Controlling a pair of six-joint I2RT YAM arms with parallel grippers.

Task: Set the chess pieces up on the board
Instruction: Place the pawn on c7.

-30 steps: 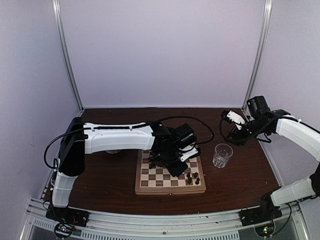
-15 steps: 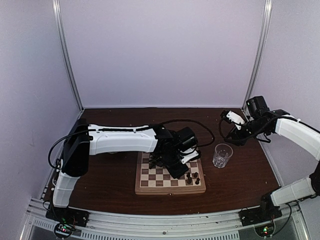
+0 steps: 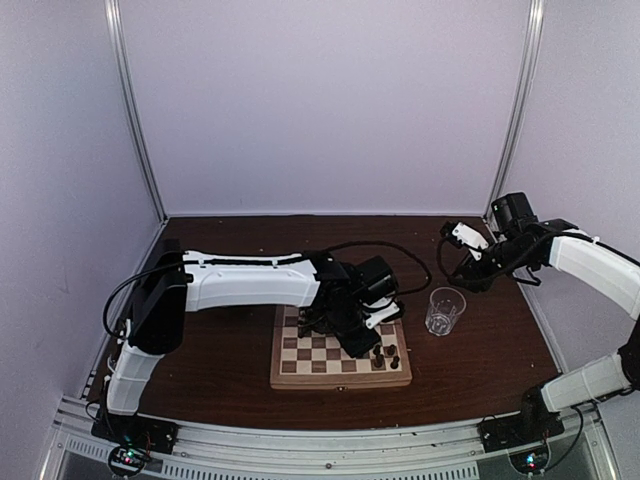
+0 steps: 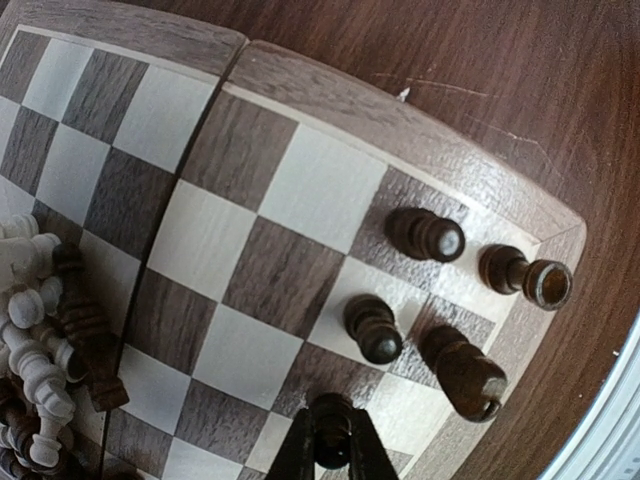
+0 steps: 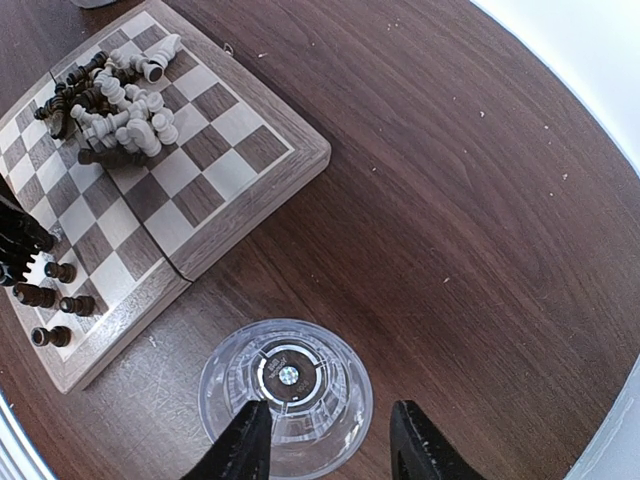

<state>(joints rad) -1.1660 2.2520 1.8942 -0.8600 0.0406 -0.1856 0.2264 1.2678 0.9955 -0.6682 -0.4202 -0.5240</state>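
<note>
Left jaws, clamped on a dark chessman (image 4: 332,440), have edged toward a corner of the checked wooden board (image 4: 300,190): another placement looks close. Left of them lies a heap of cream and dark pieces (image 4: 30,380); just ahead stand four turned, glossy dark men (image 4: 425,235). Right jaws stay spread above the clear round glass (image 5: 285,385) on the grained counter (image 5: 450,150).

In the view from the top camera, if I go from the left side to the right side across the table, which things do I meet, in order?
Left arm's black shoulder link → board → clear glass → right arm's white forearm. The grippers overlap these, so I leave them out.
</note>
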